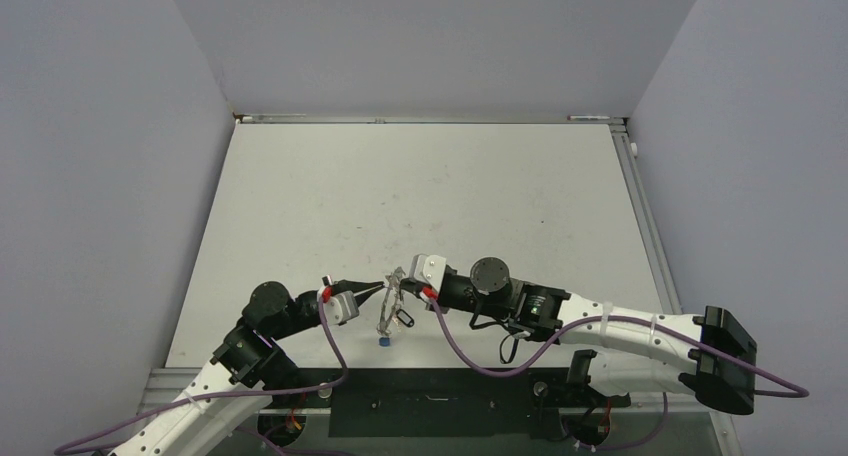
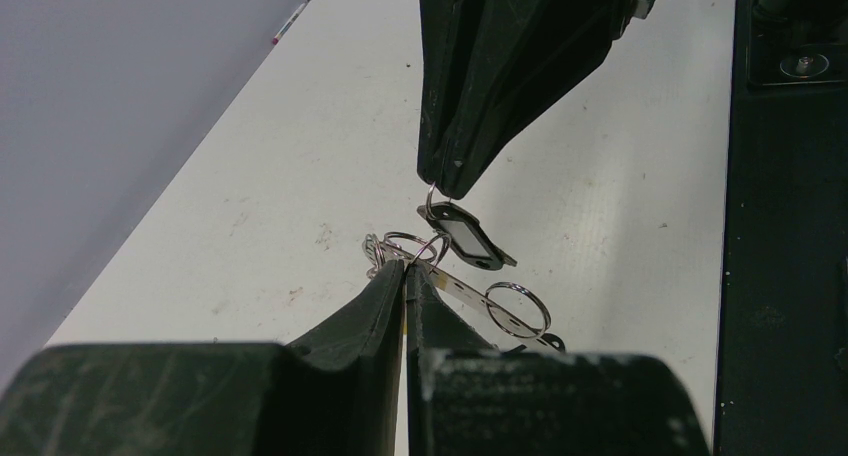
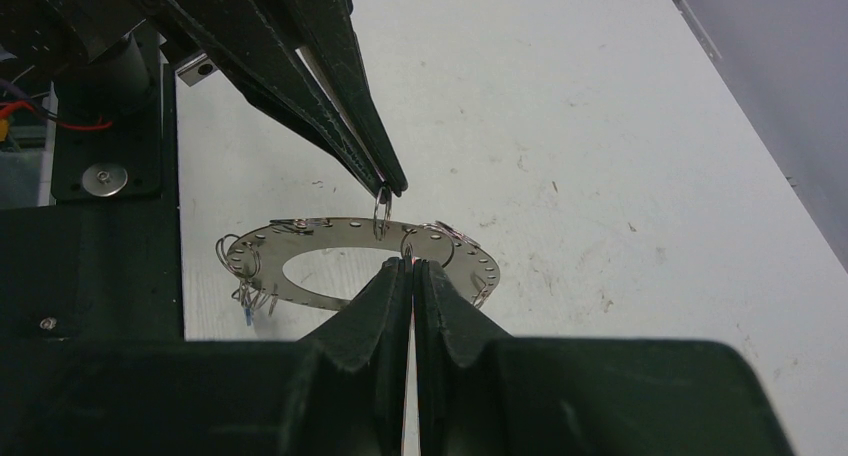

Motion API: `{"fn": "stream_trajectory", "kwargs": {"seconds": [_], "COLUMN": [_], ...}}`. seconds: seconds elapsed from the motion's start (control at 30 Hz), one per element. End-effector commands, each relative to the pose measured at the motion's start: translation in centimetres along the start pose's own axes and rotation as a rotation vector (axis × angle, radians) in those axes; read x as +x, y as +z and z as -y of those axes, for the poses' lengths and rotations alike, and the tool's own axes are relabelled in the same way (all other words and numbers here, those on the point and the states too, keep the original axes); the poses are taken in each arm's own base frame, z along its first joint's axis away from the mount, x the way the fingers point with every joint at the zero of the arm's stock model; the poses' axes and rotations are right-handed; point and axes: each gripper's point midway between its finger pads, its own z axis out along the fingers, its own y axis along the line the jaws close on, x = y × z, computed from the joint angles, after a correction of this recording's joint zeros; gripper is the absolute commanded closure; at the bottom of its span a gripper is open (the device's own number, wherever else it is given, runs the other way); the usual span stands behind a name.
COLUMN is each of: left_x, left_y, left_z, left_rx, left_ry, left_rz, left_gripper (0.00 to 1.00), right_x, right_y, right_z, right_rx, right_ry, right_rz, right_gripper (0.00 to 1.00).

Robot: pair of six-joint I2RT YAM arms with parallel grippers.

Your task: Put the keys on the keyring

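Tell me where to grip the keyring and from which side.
Pinch the keyring by its flat band, on a bare stretch between wire loops, edge-on from outside the rim, a finger on each face. It is a thin plate with an open middle, so the band probably holds best. The right gripper and left gripper hold opposite sides, so use a free stretch.

- keyring (image 1: 390,304): between the two end effectors, over the surface (image 1: 400,196), near its front edge.
- left end effector (image 1: 378,288): at its left; right end effector (image 1: 404,287): at its right.
- key (image 1: 384,343): at its near end.
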Motion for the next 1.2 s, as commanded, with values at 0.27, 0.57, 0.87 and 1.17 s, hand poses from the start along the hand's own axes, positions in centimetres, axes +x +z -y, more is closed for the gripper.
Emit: {"fn": "stream_trajectory", "kwargs": {"seconds": [0.27,0.57,0.87,1.17], "left_x": [-3.2,-3.2,-3.1,-3.0], "left_y": [0.0,0.0,0.0,0.1], "left_z": [-1.0,-1.0,-1.0,-0.9], "left_rx": [-0.022,-0.022,-0.021,-0.019], "left_ry": [0.037,0.038,0.036,0.033], "left_rz": [0.093,0.094,0.091,0.087], "left_gripper": [1.0,1.0,1.0,1.0], "right_x": [-3.2,-3.9,-4.1,-4.4], "right_y": [1.1,0.7,0.8,0.7], "right_z": [0.3,0.8,0.3,0.4], "right_rx": [0.024,0.06,0.049,0.06], "right_ry": [-0.042,-0.05,-0.055,-0.072], "right_rz": [0.075,0.089,0.094,0.097], "right_gripper": [0.95,0.95,0.95,0.95]}}
